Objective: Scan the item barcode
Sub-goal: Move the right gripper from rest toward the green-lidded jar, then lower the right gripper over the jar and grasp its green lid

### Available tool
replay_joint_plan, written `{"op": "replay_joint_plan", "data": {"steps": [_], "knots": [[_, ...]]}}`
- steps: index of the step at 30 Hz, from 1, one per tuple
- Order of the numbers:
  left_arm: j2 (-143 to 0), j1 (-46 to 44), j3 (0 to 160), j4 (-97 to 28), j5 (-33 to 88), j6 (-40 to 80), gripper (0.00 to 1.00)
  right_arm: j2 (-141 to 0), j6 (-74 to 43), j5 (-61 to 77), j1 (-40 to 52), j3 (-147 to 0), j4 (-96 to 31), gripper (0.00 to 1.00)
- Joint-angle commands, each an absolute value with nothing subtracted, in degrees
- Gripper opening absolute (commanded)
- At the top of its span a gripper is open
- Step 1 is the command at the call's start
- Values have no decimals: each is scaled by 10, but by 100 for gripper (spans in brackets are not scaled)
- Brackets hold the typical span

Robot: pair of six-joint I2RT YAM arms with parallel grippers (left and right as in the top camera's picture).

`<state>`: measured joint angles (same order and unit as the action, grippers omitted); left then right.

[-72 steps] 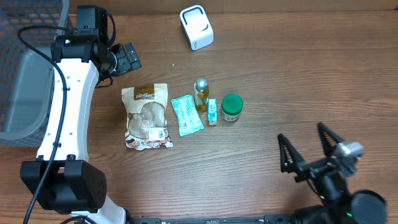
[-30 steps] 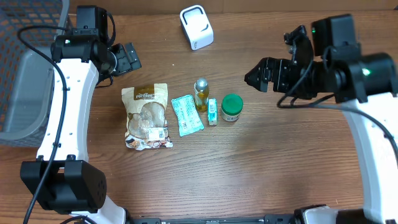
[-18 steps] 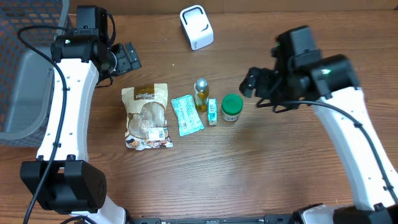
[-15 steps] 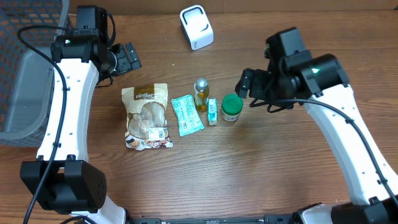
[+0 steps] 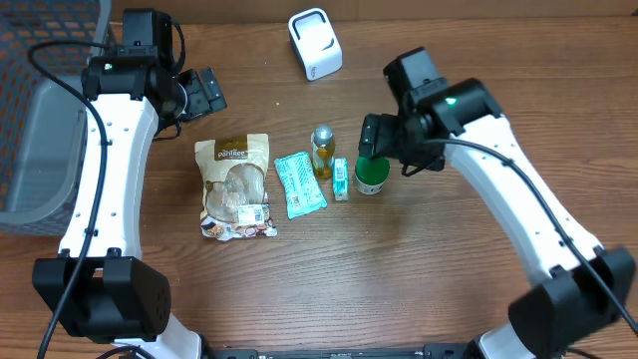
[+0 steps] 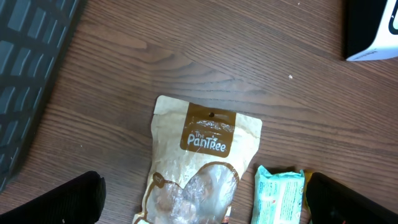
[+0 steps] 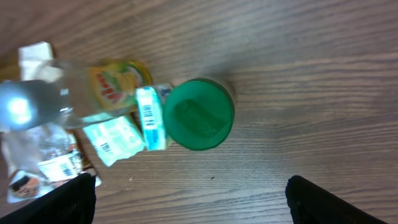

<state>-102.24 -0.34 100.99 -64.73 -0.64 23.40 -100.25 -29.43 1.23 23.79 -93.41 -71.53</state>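
**A:** How far along is the scan?

**B:** Barely begun, I'd judge. The pouch point(image 5: 236, 186), bottle point(image 5: 322, 150), jar point(image 5: 372, 172) and box point(image 5: 341, 179) all lie untouched, with the scanner point(image 5: 315, 44) well beyond the jar. The right gripper point(image 5: 387, 150) hovers over the jar, jaws wide, empty. The left gripper point(image 5: 202, 97), past the pouch from the jar, is likewise wide and empty.

**A:** Barcodes?

**B:** The right wrist view shows 1 on the box beside the jar; overhead doesn't resolve it.
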Motion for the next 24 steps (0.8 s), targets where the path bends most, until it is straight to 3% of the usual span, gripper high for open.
{"op": "replay_joint_plan", "data": {"steps": [1, 24], "knots": [[-1016, -4, 1020, -647, -6, 227, 100, -1032, -314, 0, 240, -933, -713, 94], [-1016, -4, 1020, -647, -6, 227, 100, -1140, -315, 0, 252, -929, -671, 94]]}}
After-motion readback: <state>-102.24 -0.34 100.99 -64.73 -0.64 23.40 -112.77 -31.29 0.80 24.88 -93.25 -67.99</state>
